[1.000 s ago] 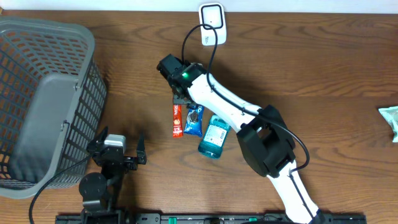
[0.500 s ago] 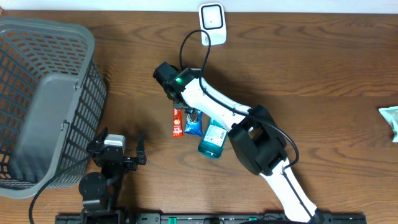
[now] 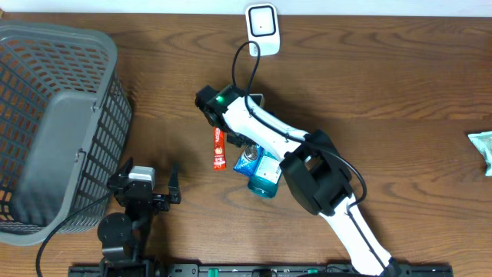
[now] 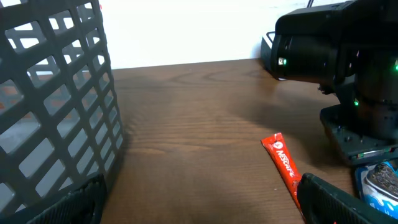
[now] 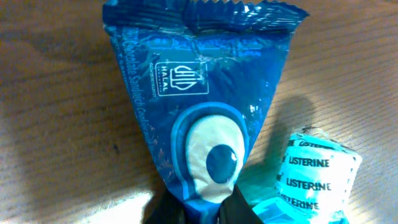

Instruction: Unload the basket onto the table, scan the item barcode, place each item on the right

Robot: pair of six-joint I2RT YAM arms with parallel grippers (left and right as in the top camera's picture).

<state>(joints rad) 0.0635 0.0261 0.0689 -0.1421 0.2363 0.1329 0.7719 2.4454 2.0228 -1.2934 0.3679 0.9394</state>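
In the right wrist view a blue snack packet (image 5: 198,106) fills the frame, and my right gripper (image 5: 202,204) is shut on its lower end. From overhead the packet (image 3: 247,160) lies between a red stick sachet (image 3: 219,148) and a blue Listerine bottle (image 3: 264,178), with the right gripper (image 3: 239,146) over it. The white barcode scanner (image 3: 262,29) stands at the table's far edge. My left gripper (image 3: 146,194) stays open near the front, by the basket. The left wrist view shows its fingers (image 4: 333,200) wide apart with only bare table between them, and the red sachet (image 4: 283,163) ahead.
A large grey mesh basket (image 3: 54,123) occupies the left side, with its wall (image 4: 56,106) close to the left gripper. The right arm's black cable (image 3: 234,58) runs along the arm. A pale green packet (image 3: 483,150) lies at the right edge.
My right gripper has closed on the blue packet, and the packet has shifted slightly right and toward the front. The left arm has not moved.
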